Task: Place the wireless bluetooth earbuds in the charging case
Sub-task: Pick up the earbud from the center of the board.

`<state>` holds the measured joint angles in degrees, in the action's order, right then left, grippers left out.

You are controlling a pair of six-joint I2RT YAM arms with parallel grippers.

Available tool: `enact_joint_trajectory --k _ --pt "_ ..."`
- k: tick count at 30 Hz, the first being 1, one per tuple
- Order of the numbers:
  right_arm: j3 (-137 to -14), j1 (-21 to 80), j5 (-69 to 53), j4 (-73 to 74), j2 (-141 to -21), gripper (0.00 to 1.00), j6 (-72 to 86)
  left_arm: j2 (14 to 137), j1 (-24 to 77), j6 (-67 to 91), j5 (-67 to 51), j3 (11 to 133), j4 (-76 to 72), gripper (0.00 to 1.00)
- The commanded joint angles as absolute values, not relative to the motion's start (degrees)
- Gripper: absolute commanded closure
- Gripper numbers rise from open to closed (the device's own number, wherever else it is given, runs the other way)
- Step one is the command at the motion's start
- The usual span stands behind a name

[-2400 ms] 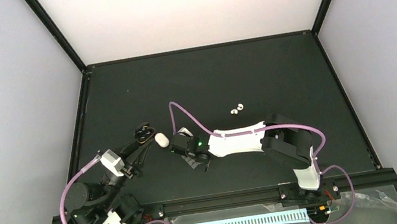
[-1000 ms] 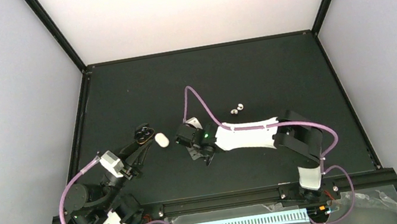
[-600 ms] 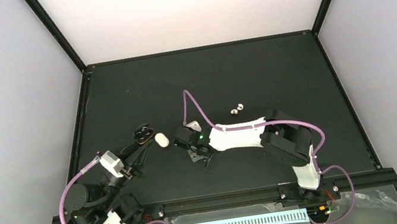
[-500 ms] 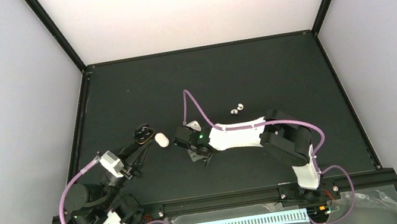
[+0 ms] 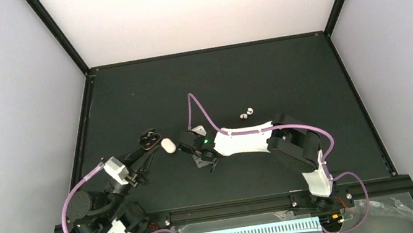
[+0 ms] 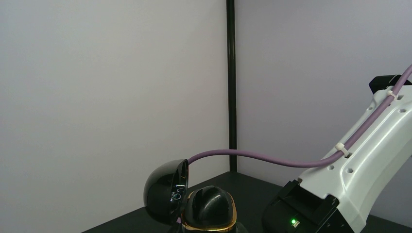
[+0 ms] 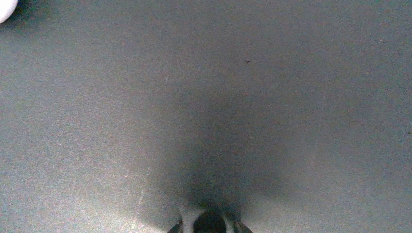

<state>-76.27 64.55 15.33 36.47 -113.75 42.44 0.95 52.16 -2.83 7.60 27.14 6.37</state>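
Surface: matte black table mat [image 5: 216,77] between pale walls [image 5: 0,93]
Left gripper [image 5: 145,148]: clamped on the glossy black gold-rimmed charging case [image 5: 147,140]; only its wrist view shows the lid [image 6: 165,196] swung open leftward and a black dome inside the rim; whether that is a bud, cannot tell
White case: smooth white pebble-shaped case [image 5: 167,145], just right of the black one, between both grippers
Right gripper [image 5: 184,147]: low over the mat; its wrist view shows tips near together around a dark round shape; grip cannot be told
Earbuds: tiny glossy white earbuds [image 5: 246,112] lie on the mat, well apart from the right gripper, rightward and beyond
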Motion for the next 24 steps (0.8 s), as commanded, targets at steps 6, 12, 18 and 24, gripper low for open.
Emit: enact_joint_trajectory --k 6,12,18,24 --pt "-73.4 64.1 15.4 39.1 -116.9 0.68 44.0 -1.9 52.4 -2.8 7.0 27.3 5.9 0.98" --pt "-72.4 64.3 15.3 39.9 -114.5 0.66 44.1 -2.3 52.4 -2.7 7.0 27.3 5.9 0.99" --pt "-72.8 64.4 14.0 39.8 -115.7 0.71 43.4 -2.3 52.4 -2.6 6.9 27.3 5.9 0.98" --pt "-71.9 64.6 12.3 39.2 -115.3 0.76 43.4 -2.4 52.4 -2.5 6.9 27.3 5.9 0.98"
